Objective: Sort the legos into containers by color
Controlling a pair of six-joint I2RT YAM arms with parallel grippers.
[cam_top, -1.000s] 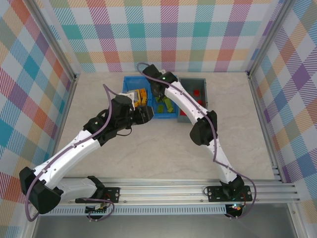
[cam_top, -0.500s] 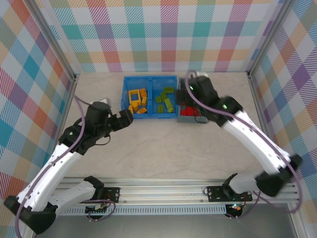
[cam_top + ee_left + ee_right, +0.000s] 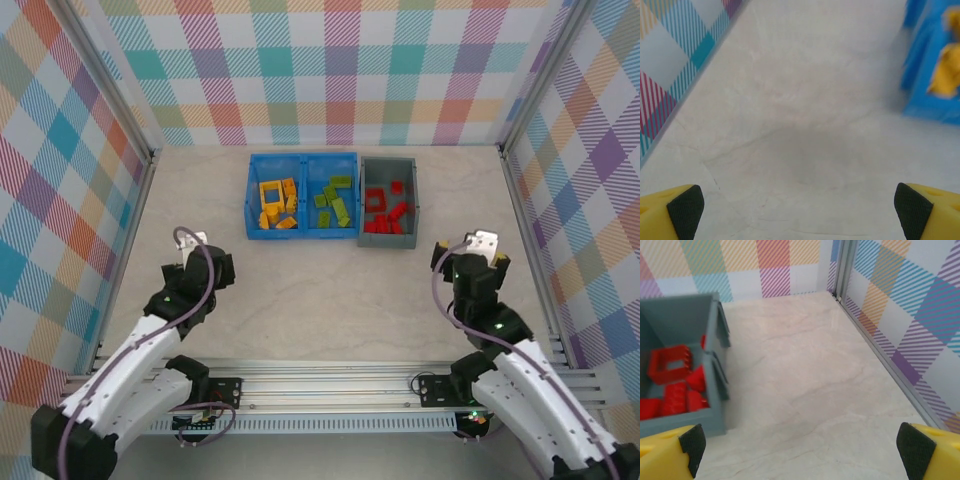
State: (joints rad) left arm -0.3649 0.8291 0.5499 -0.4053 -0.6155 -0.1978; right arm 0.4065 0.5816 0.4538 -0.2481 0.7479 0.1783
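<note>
We are logging yellow legos [image 3: 277, 205] in the blue bin [image 3: 303, 155], left compartment; green legos [image 3: 333, 203] in its right; red legos [image 3: 385, 215] in the grey bin [image 3: 388, 160]. Every visible brick is lying binned; sorting looks finished. Left gripper [image 3: 799, 210] and right gripper [image 3: 800, 445] are hanging wide open, empty.

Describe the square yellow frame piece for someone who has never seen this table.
Find the bright blue two-compartment plastic bin at the far side of the table. In its left compartment, among solid yellow and orange plastic bricks, lies the square yellow window-frame piece, the only one there with an open middle.
</note>
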